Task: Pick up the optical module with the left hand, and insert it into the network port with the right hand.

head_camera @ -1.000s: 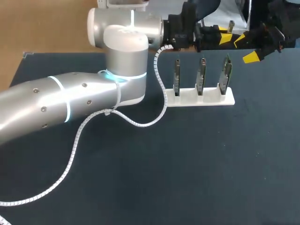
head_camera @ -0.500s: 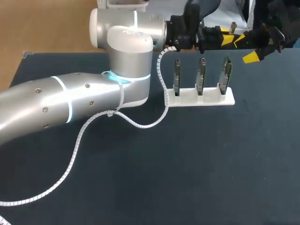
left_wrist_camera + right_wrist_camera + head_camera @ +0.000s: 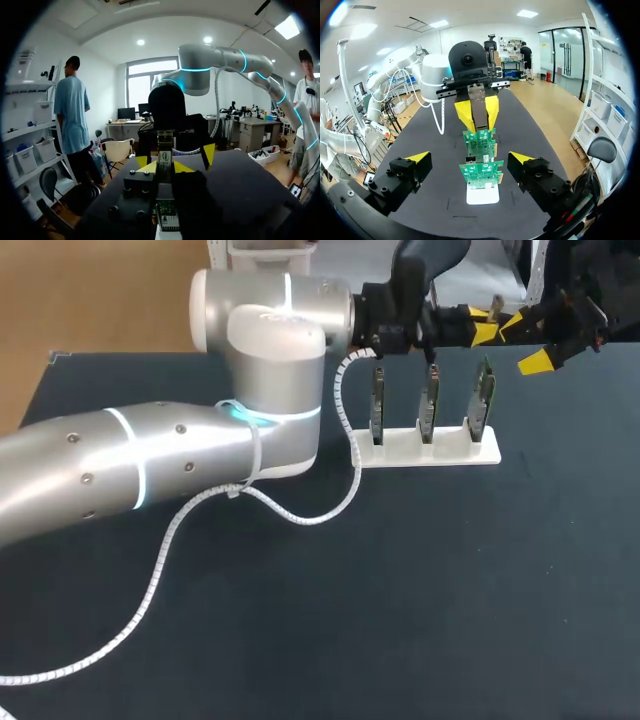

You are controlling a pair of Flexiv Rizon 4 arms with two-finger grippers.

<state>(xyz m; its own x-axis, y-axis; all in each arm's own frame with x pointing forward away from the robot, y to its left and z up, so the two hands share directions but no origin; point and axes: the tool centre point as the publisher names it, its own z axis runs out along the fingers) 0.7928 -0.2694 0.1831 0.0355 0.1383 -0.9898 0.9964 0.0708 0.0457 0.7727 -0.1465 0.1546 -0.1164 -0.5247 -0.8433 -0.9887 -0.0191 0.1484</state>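
Left gripper [image 3: 479, 113] clamps the optical module [image 3: 479, 100] over the 3-board rack [image 3: 428, 452], at the table [image 3: 420, 590] far edge. Right gripper [image 3: 468, 159] gapes wide, empty.

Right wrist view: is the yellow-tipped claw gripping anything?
No, the right claw is open: its yellow fingertips stand wide apart, touching nothing.

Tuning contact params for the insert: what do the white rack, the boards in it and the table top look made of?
The white rack: matte white with no glare, probably plastic. The boards: green printed circuit laminate carrying small soldered metal parts. The table top: dark matte covering, maybe a mat or cloth, with pale specks and no reflections.
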